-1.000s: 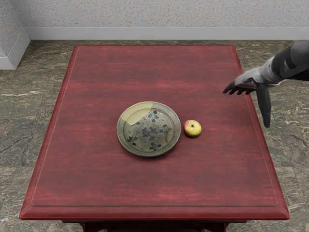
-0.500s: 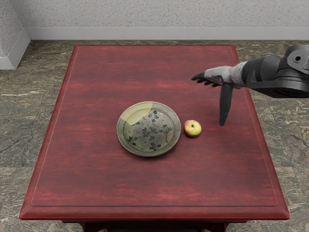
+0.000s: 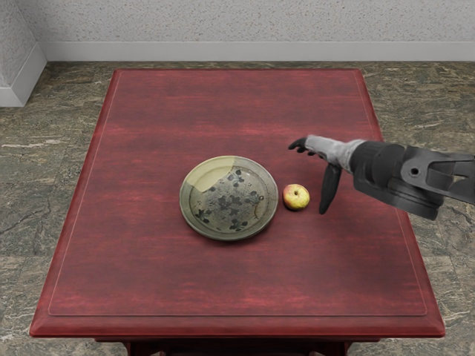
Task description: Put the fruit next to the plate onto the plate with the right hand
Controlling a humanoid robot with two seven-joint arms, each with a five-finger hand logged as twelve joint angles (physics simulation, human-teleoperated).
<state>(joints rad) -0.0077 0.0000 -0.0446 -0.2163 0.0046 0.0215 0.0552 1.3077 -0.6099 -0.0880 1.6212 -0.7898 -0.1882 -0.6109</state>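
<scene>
Right hand open, poised beside the fruit

Right hand [image 3: 326,152] hovers over the surface [image 3: 223,111], just right of and slightly beyond the fruit [image 3: 295,196]. It is empty. Its dark fingers [image 3: 299,144] are spread apart, and one points down close to the fruit's right side without touching it.

The fruit, a small yellow-red apple, sits on the surface just beside the right rim of the plate [image 3: 202,175]. It is not yet on the plate.

The step in hand appears to be closing in for the grasp. To do it well, the palm should probably come over the fruit's top before the hand descends, so the fingers land on opposite sides. A round apple is likely to roll if nudged from one flank, and a push leftward could knock it against the plate's rim. Closing around its widest part should hold it. After that, only a modest lift and a short carry left are likely needed, clearing the rim.
</scene>
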